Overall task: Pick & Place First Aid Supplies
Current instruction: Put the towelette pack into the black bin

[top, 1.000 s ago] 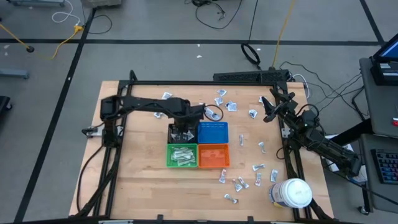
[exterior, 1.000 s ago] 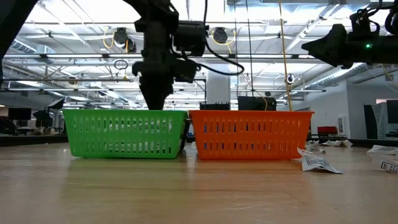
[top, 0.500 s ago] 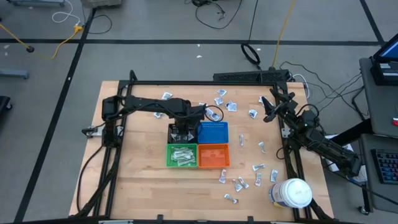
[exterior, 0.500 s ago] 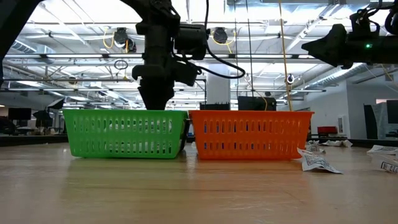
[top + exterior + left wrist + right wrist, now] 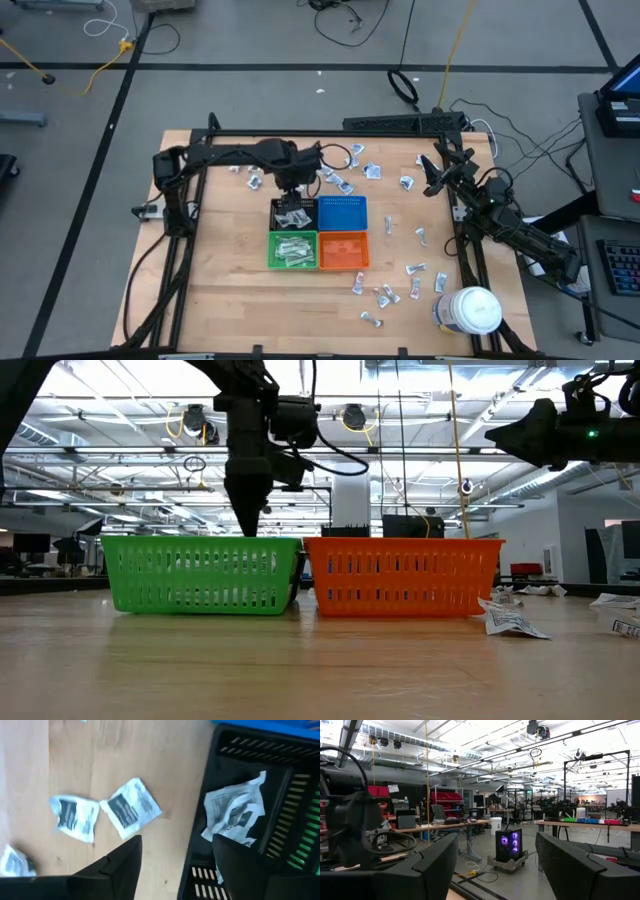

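Wooden surface [image 5: 230,290]: left pincer [image 5: 175,865] open and empty; packets lie in the black bin [image 5: 225,750] just ahead, two loose packets [image 5: 131,808] beside. Risk: snagging the bin wall. Right pincer [image 5: 430,176] parked, open.

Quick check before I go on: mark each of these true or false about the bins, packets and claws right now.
1. The black bin holds packets. True.
2. The left claw grips a packet. False: it is open, holding nothing.
3. The orange bin is full of packets. False: it looks empty.
4. The green bin holds packets. True.
5. The jar stands in the blue bin. False: it stands at the table's corner.
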### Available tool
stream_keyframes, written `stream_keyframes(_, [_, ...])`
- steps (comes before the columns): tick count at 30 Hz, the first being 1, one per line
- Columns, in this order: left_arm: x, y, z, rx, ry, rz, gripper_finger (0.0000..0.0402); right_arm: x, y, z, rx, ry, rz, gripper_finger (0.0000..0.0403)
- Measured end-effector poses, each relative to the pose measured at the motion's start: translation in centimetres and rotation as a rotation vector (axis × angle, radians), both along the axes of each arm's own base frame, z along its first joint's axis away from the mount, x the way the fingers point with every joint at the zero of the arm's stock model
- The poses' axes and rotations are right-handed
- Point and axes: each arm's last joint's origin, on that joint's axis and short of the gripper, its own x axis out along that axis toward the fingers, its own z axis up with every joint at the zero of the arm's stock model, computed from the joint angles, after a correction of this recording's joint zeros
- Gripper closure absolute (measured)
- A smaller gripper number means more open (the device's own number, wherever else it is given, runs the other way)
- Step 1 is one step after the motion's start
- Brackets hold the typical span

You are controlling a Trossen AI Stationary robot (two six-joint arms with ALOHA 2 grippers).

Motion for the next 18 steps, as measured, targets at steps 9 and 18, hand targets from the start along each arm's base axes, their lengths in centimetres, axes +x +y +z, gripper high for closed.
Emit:
stream_keyframes(9, [-2.9,4.0,-1.9,-0.041,0.083,0.275,0.0144,0.0,0.0,0.0,0.0,0.0,0.0,0.014])
stream_keyframes(18, [-5.4,8.1,-2.0,-0.039,0.104,0.439,0.0144,0.0,0.0,0.0,0.0,0.0,0.0,0.014])
